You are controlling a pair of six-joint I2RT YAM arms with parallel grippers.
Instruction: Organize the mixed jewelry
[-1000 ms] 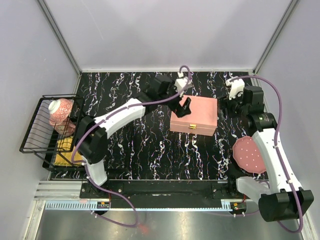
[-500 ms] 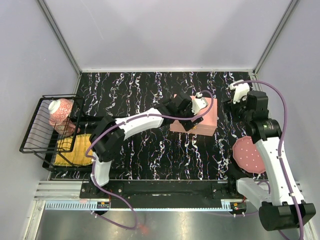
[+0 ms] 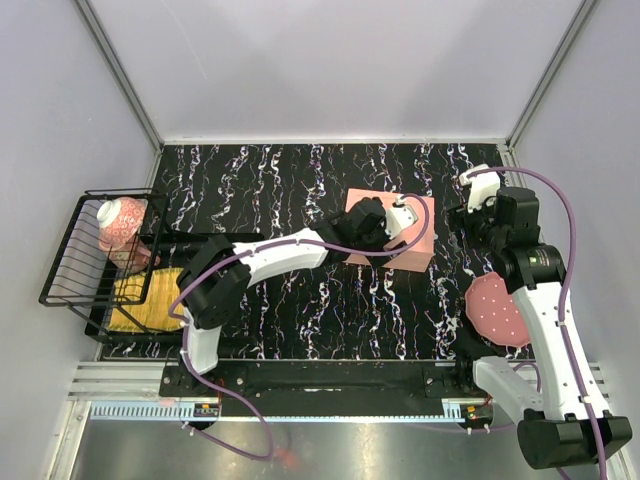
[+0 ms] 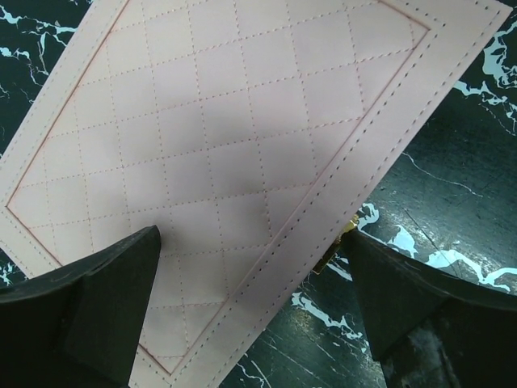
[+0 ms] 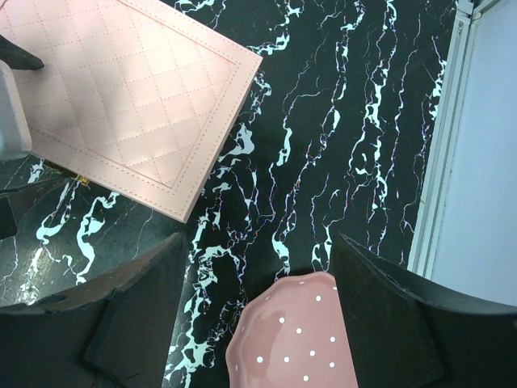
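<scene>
From above, the left arm reached across the black marbled table so that its wrist hung over the pink quilted box, while the right arm stood just right of the box, beyond the pink dotted disc. The mixed jewelry could not be found here: no ring or chain showed on the table, and the box lid was down. In the left wrist view, the left gripper was spread wide above the stitched lid, one finger over the lid, the other off its edge near the small gold clasp; whether it touched the lid could not be told. In the right wrist view, the right gripper was likewise spread and held nothing, with bare marble between its fingers, the box corner ahead and the disc just below. The risk, as I judged it, lay in the clasp: it was tiny, and a finger sliding off it would push the light box across the table instead of opening it.
</scene>
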